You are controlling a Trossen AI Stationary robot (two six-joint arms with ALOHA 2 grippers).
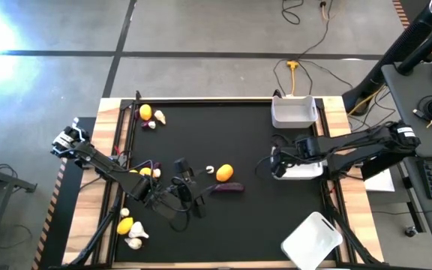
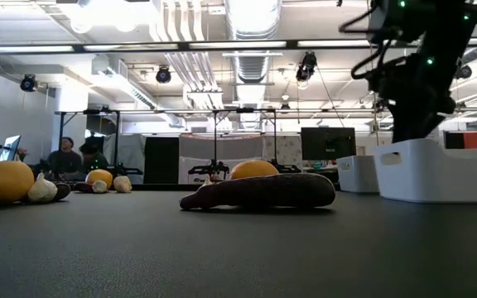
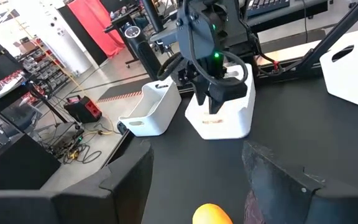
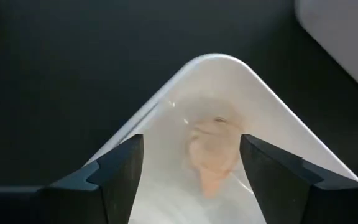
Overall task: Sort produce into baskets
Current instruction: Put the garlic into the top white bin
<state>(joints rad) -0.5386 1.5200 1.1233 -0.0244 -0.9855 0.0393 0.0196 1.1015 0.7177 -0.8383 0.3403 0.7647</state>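
Observation:
My right gripper [image 4: 191, 168] hangs open over the middle white basket [image 1: 300, 169], pointing steeply down. A whitish garlic bulb [image 4: 213, 149] lies in that basket's corner [image 4: 216, 68] between and below the fingers, apart from them. My left gripper [image 3: 197, 186] stands open at mid table, almost level, a lemon [image 1: 224, 173] just ahead of its fingers. A dark purple eggplant [image 1: 229, 187] lies on the mat beside the lemon, and a small garlic bulb [image 1: 209, 170] is close by. In the low view the eggplant [image 2: 263, 192] lies in front of the lemon [image 2: 253, 169].
A second basket [image 1: 294, 111] stands at the far right, and a third [image 1: 312, 240] sits askew at the near right corner. Lemons and garlic lie far left [image 1: 145, 112], near left [image 1: 125, 226] and beside the left arm [image 1: 145, 172]. Cables run along both arms.

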